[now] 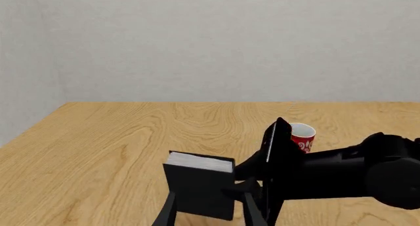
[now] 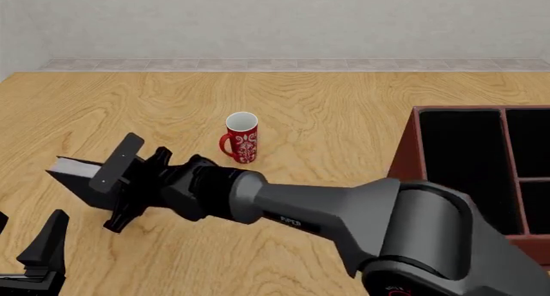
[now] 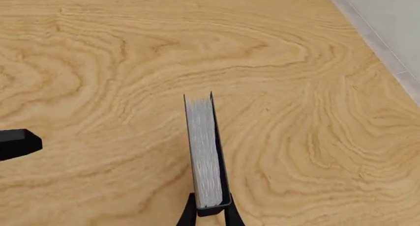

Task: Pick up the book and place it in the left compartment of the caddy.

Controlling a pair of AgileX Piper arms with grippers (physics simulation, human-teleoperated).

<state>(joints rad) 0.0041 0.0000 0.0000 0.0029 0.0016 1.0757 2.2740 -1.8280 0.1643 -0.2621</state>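
The book [image 2: 72, 175], black-covered with white page edges, stands upright at the table's left with my right gripper [image 2: 96, 188] shut on it. In the right wrist view the page edges [image 3: 204, 152] run out from between the two fingers [image 3: 188, 214]. I cannot tell whether the book touches the table. My left gripper [image 2: 26, 239] sits open near the front left corner, just short of the book [image 1: 200, 186]. The dark red-brown caddy [image 2: 406, 156] stands at the right, its long left compartment [image 2: 460, 170] black inside.
A red mug [image 2: 242, 138] with a white pattern stands mid-table, between the book and the caddy. My right arm [image 2: 344, 209] stretches across the front of the table from right to left. A wall edge borders the far side of the table.
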